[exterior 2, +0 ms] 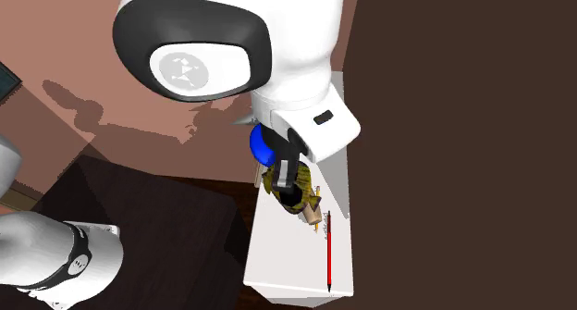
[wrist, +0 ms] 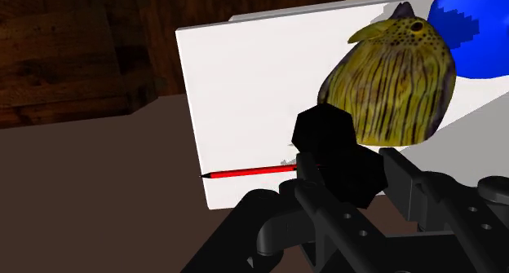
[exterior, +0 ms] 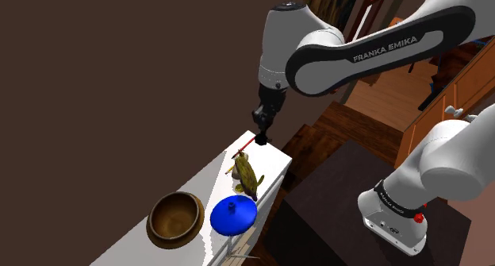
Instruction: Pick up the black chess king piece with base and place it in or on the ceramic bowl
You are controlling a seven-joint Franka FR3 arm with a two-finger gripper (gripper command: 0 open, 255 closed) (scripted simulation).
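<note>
Starting at the shoulder view's left, the brown bowl (exterior: 174,218) sat on the white desk (exterior: 208,179), and nothing could be seen inside it. Just beside it, toward the right, was a blue knobbed disc (exterior: 233,214). Next along came an olive, striped bird figurine (exterior: 247,175), then a red pencil (exterior: 247,146) lying near the desk's far end.

Over that end hung your hand (exterior: 261,129), and the black chess king (exterior: 260,137) was at its tip, clear of the desk top. In the wrist view the hand (wrist: 347,178) was clamped on the king (wrist: 326,137), a black faceted lump pinched between the two fingers. The pencil (wrist: 253,172) and the bird (wrist: 391,84) lay on the desk beyond it.

So you appeared to have the pickup done, and the step in hand was the carry. The king was well apart from the bowl, with the bird and the blue disc between them along the desk.

Your next move called for keeping the grip closed and travelling along the desk toward the shoulder view's lower left. You needed enough height to pass over the bird's head and the disc's knob. Only once the king was centred above the bowl's rim should you have lowered and released. The main risk was probably clipping the bird on a low path.
</note>
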